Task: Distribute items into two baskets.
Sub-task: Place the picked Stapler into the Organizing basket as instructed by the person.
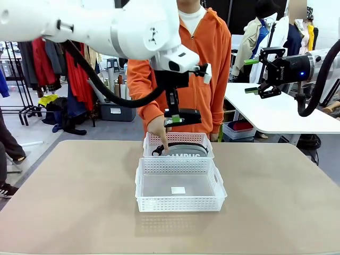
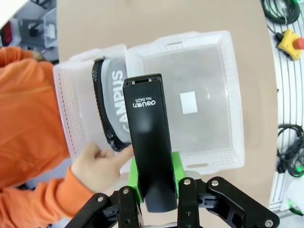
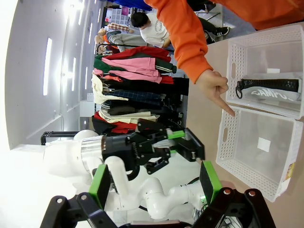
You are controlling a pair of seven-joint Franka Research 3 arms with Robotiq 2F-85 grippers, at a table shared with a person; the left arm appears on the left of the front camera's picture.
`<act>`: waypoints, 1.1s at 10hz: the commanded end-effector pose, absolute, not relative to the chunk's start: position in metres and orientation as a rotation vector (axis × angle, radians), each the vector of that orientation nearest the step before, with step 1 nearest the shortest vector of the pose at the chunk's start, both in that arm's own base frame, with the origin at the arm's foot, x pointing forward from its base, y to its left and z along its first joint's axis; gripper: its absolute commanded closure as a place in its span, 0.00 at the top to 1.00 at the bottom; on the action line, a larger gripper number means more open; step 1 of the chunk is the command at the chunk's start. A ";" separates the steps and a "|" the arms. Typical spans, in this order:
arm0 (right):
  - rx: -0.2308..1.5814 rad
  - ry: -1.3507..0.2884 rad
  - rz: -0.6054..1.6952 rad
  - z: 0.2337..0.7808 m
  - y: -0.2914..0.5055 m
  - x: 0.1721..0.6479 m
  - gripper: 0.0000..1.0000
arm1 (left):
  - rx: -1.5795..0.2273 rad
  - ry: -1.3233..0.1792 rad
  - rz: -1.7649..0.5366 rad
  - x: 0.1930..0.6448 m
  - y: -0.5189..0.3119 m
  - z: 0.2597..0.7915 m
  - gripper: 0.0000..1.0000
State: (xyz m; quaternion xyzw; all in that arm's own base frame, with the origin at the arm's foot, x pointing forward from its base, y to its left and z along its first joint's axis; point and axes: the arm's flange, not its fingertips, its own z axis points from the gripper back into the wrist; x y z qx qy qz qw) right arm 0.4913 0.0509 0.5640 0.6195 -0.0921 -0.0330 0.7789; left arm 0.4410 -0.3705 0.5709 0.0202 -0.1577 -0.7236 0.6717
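The left gripper is pinching the small black stapler between its green pads and holds it in the air above the two white lattice plastic baskets. From where I stand, the step in hand seems to be placing the stapler. The near basket has nothing inside except a small white label, so I judge the stapler belongs there. The far basket, at 12 o'clock from the near one and touching it, already keeps the grey pouch with white "CAMPUS" lettering.

To do it well, I think the arm should come toward 6 o'clock until the stapler is over the middle of the near basket, then go down low before the fingers let go, so the stapler does not bounce on the hard bottom. The person's hand in the orange sleeve points a finger down at the border between the baskets, at 9 o'clock from the stapler; the arm should keep apart from it.

The stapler is long, glossy, with white print on the top. The right gripper waits high at 2 o'clock, fingers spread, holding nothing.
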 end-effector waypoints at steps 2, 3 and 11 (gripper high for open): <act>1.337 -0.201 -0.078 0.568 0.051 0.492 1.00 | 0.018 -0.386 -1.702 0.443 -0.372 0.546 0.00; 1.337 -0.201 -0.078 0.568 0.051 0.492 1.00 | 0.005 -0.388 -1.717 0.444 -0.374 0.535 0.00; 1.337 -0.201 -0.078 0.568 0.051 0.492 1.00 | -0.113 -0.227 -1.727 0.442 -0.382 0.443 0.00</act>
